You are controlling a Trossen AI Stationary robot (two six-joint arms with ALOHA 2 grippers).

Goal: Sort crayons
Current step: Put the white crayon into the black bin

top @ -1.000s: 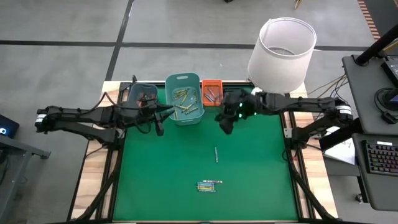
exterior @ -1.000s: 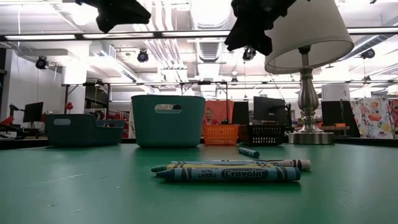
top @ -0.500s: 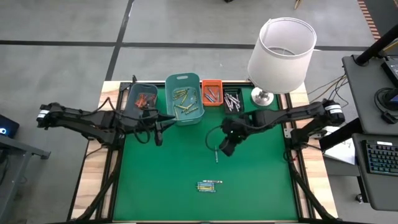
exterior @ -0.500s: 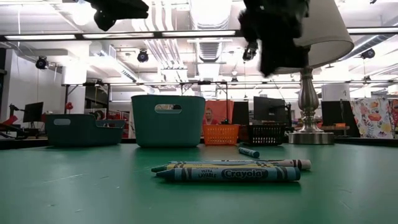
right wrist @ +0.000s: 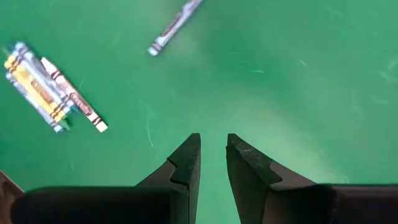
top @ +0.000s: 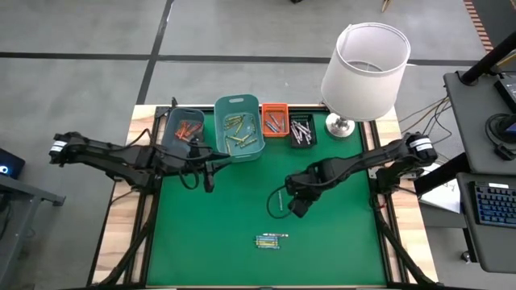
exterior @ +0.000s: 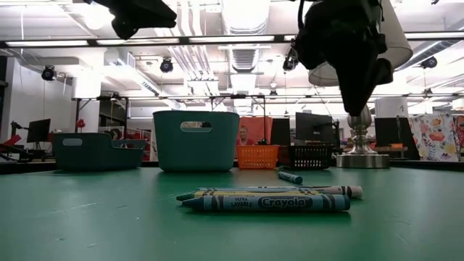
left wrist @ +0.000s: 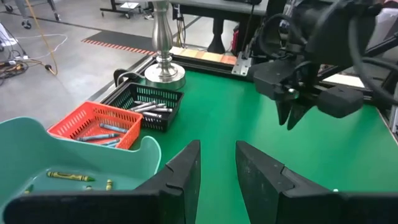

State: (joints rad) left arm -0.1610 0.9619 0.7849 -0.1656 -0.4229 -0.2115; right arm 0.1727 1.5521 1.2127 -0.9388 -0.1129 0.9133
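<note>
High view: right gripper, fingers slightly apart, empty, above a lone crayon; left gripper likewise, near the bins. Crayons: light, stiff, brittle; best pinched mid-length.

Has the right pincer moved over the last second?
Yes. The right pincer left the small black plastic bin at the far edge and came toward the near side, now beside the lone crayon.
</note>
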